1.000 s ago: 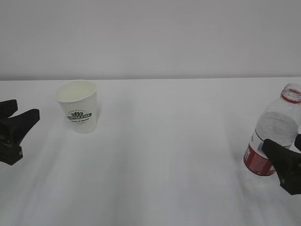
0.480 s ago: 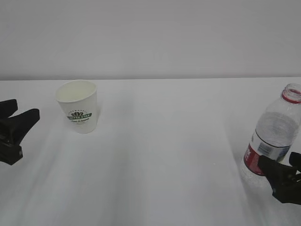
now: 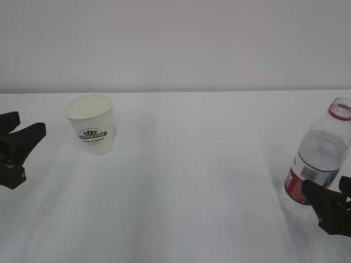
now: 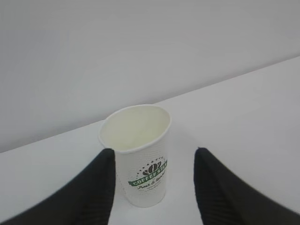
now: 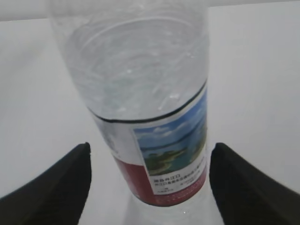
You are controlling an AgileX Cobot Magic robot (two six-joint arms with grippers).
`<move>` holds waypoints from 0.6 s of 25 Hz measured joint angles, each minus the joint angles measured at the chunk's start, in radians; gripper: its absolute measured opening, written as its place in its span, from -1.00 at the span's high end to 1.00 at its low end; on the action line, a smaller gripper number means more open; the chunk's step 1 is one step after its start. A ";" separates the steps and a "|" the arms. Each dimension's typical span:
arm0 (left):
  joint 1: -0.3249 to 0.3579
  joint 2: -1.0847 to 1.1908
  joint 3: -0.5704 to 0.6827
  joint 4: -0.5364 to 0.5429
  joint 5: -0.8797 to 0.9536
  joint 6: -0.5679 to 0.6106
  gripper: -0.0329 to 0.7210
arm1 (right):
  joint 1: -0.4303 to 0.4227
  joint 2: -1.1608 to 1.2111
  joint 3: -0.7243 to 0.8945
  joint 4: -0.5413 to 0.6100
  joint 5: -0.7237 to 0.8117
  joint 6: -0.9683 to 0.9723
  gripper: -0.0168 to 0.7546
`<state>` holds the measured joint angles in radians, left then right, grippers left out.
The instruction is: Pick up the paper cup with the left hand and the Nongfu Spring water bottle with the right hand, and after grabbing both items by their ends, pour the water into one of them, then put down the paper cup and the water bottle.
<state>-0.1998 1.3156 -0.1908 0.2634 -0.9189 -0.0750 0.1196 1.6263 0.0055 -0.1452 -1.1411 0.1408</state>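
Cup [image 3: 91, 124] upright, back left on table [image 3: 192, 181]; bottle [image 3: 321, 156] at right edge. Wide bare white tabletop between. Left gripper [image 4: 152, 187] open, left of tapered paper cup, untouched. Right gripper [image 5: 150, 183] wide open around ribbed clear plastic bottle, no contact.

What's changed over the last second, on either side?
The right claw dropped lower in the exterior view, its fingers still across the water bottle's label; it stands open, gripping nothing. The left claw, paper cup and bottle kept their places.
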 joint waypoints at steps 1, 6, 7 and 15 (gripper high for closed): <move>0.000 0.000 0.000 0.000 -0.002 0.000 -0.14 | 0.000 0.000 0.000 0.007 0.000 0.000 -0.59; 0.000 0.004 0.000 0.002 -0.004 -0.002 -0.16 | 0.000 0.002 -0.002 0.035 0.000 0.000 -0.77; 0.000 0.006 0.000 0.002 -0.004 -0.002 -0.16 | 0.000 0.007 -0.005 0.039 0.000 -0.002 -0.78; 0.000 0.048 0.000 0.002 -0.032 -0.002 -0.16 | 0.000 0.135 -0.084 0.006 -0.004 -0.002 -0.79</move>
<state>-0.1998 1.3634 -0.1908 0.2651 -0.9507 -0.0767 0.1196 1.7608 -0.0788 -0.1387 -1.1451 0.1385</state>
